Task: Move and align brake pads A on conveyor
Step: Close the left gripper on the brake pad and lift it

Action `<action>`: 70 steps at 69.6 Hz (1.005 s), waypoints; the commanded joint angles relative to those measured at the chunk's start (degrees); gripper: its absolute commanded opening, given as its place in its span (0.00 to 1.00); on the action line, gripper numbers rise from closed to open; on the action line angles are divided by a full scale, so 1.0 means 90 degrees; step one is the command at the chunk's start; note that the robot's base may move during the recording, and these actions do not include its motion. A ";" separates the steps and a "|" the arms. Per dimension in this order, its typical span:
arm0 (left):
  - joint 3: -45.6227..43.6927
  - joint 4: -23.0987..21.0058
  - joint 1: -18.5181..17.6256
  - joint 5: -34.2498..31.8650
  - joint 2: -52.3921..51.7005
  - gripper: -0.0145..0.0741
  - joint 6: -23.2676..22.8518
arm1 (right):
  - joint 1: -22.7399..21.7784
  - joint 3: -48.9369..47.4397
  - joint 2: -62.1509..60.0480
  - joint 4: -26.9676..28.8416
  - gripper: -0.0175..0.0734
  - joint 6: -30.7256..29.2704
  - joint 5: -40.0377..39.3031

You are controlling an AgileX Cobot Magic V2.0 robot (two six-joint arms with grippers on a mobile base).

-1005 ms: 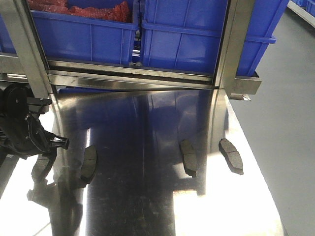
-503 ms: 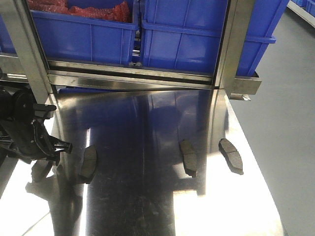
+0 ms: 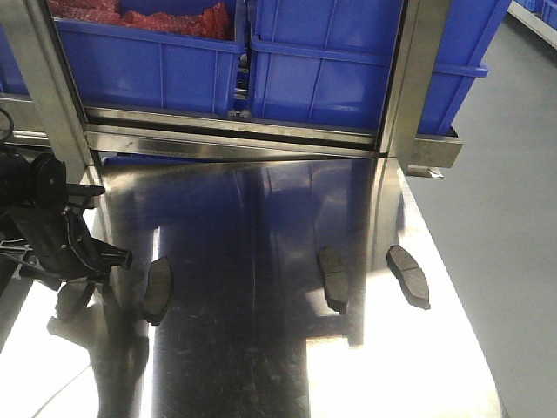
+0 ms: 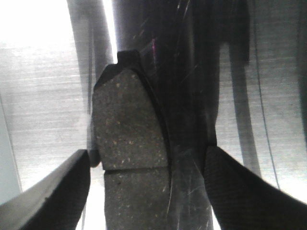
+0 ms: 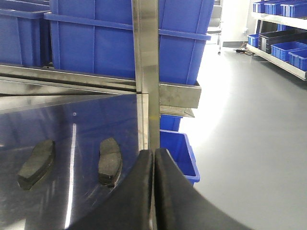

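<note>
Step in hand: judged to be the approach for a grasp; the left gripper [image 4: 147, 153] is lined up over the leftmost brake pad [image 4: 129, 143].
Left claw: released, with its fingers [image 4: 53, 191] spread to either side of the pad and nothing held.
Right claw: the right gripper [image 5: 153, 160] is clenched on nothing, its fingertips pressed together, at the near right of the steel conveyor [image 3: 261, 366].
Pads: all four lie flat on the conveyor. The leftmost is partly hidden under the left arm in the front view, the second brake pad [image 3: 157, 289] lies just right of it, and the two right-hand brake pads [image 3: 333, 279] lie well apart from those.
Conveyor: the steel surface under the pads, but the drop-off spot cannot be judged.
Doing it well: in the wrist view the pad sits close to one finger and clear of the other. Centre the gripper across the pad's narrow width, so that both fingers meet its long edges together, then descend until they reach the backing plate.
Risk: the steel looks slick, so an off-centre close would likely push or spin the pad rather than grip it.
</note>
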 commanded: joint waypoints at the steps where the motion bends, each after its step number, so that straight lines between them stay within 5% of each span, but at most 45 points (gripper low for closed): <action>1: -0.0097 0.0000 -0.0009 0.0074 -0.0163 0.73 -0.0014 | -0.0028 0.0058 -0.0048 -0.0045 0.18 -0.0033 -0.0486; 26: -0.0097 -0.0344 -0.0009 0.0017 -0.0166 0.63 -0.0014 | -0.0028 0.0058 -0.0048 -0.0045 0.18 -0.0033 -0.0486; 70: -0.0097 -0.0316 -0.0009 0.0077 -0.0203 0.16 0.0160 | -0.0028 0.0058 -0.0048 -0.0045 0.18 -0.0033 -0.0486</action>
